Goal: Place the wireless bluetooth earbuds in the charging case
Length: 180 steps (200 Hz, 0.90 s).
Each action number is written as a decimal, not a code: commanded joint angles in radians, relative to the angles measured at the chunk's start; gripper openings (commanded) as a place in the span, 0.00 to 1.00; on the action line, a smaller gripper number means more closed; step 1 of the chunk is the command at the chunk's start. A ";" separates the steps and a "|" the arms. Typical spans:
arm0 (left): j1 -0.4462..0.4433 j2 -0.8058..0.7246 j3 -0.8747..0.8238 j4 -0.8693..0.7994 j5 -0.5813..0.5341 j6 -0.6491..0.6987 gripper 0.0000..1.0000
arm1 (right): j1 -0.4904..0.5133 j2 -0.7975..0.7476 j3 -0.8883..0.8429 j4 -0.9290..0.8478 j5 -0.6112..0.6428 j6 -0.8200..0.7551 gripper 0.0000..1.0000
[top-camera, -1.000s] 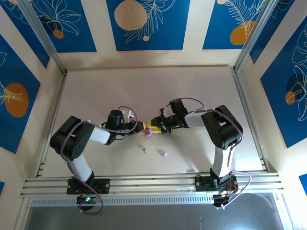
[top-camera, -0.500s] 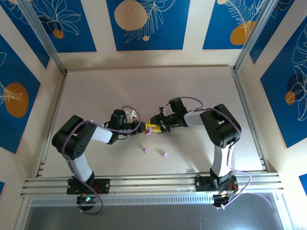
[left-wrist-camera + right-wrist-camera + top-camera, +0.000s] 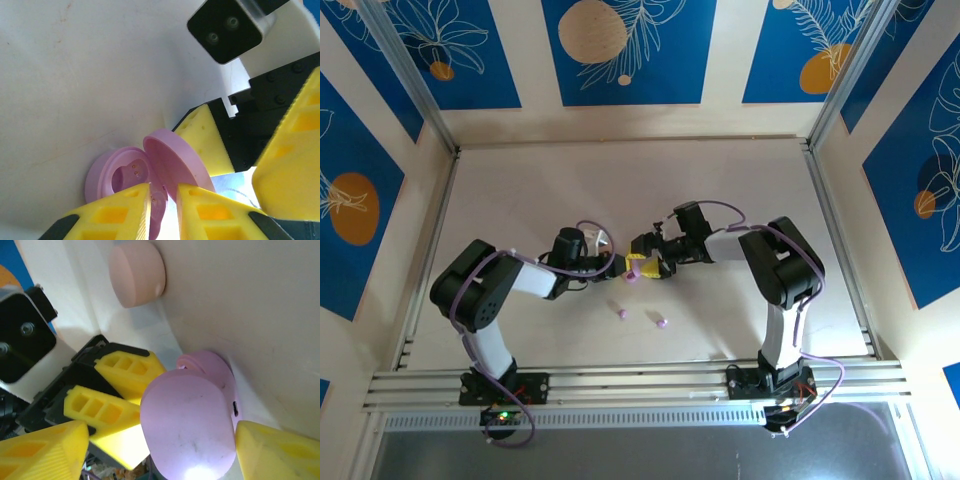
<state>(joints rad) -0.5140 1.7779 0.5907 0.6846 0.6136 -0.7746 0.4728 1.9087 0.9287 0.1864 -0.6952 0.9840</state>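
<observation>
Top camera: I am bringing both arms together over the middle of the table (image 3: 740,180). My left gripper (image 3: 619,266) is pinching the purple charging case (image 3: 632,276), and my right gripper (image 3: 644,260), narrower a second ago, is still spreading open. A pink earbud (image 3: 622,313) and a purple earbud (image 3: 661,323) are lying loose between the case and the near edge, apart from each other. The far half of the table and both side edges are leaving me open room to swing.

Left wrist: my fingers (image 3: 107,212) are squeezing the rim of the base while the lid (image 3: 175,160) is standing open, so I judge the case ready for loading. Its hollow looks empty, though glare is making that uncertain.

Right wrist: my jaws are straddling the lid without gripping it. A pale pink earbud (image 3: 137,272) is lying beyond it.
</observation>
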 commanded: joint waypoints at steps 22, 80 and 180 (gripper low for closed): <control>-0.036 0.032 0.043 -0.060 0.032 0.044 0.24 | 0.000 -0.063 -0.008 -0.117 0.082 -0.047 0.85; -0.038 0.030 0.049 -0.067 0.034 0.052 0.27 | 0.000 -0.169 -0.026 -0.244 0.203 -0.101 0.86; -0.019 -0.143 -0.062 0.008 -0.052 0.071 0.38 | 0.091 -0.266 -0.011 -0.497 0.461 -0.244 0.80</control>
<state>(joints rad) -0.5396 1.6962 0.5636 0.6655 0.6079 -0.7341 0.5213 1.6569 0.9058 -0.1970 -0.3302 0.8078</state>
